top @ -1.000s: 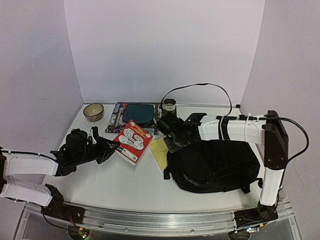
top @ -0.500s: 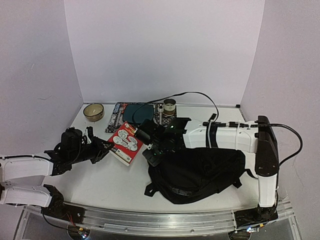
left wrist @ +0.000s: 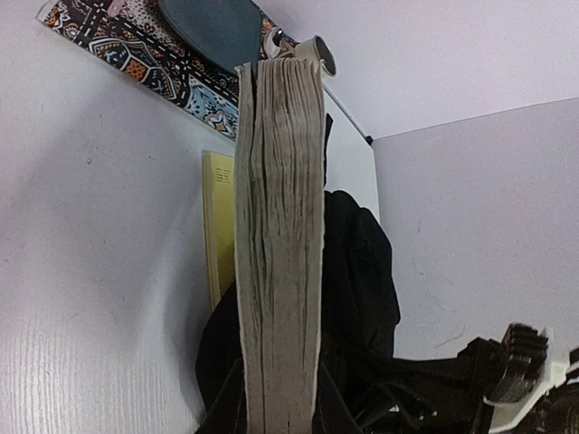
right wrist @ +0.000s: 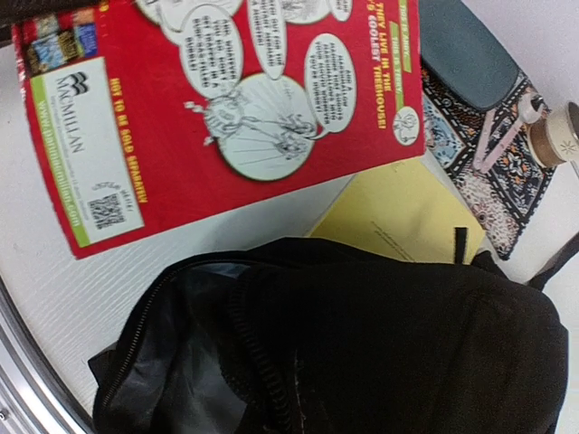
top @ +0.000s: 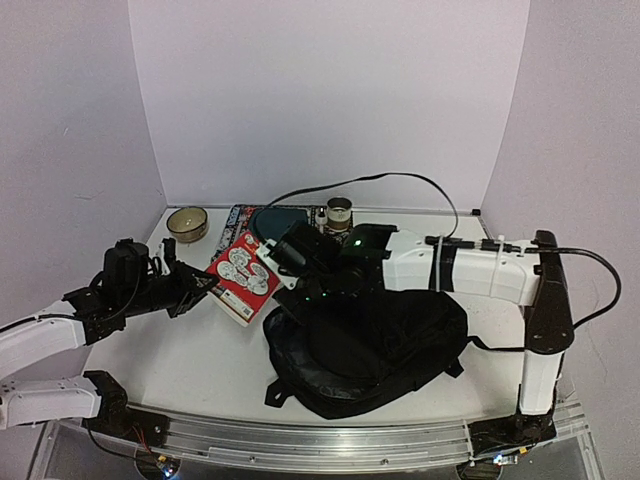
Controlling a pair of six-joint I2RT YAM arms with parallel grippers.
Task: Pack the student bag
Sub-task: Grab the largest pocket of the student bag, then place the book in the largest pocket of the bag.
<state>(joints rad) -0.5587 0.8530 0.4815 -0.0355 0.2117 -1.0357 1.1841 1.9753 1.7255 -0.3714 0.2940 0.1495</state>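
The right tool (top: pixel 299 291) is clenched on the open rim of the student bag (top: pixel 380 350), which lies mid-worktop (top: pixel 180 360). The left tool (top: pixel 200 286) grasps a red book (top: pixel 240 272). Both wrist views show the yellow sheet (right wrist: pixel 398 217) partly under the bag. Only the left wrist view shows the book's page edges.

At the back left of the white table (top: pixel 200 370), a shallow tan bowl (top: pixel 187 222). Just right of it, a patterned mat (top: pixel 228 226) with a dark teal pad (top: pixel 270 220) lying on top. By the mat's far right corner, a small round pot (top: pixel 340 210); on the mat near it, a thin pink stick (right wrist: pixel 502 136), too small to name. In front of the mat, a red book (top: pixel 243 278) with white speech bubbles on the cover and a thick, yellowed page block. Next to the book, a pale yellow sheet (right wrist: pixel 398 212) flat on the table, one edge hidden behind the book's corner.
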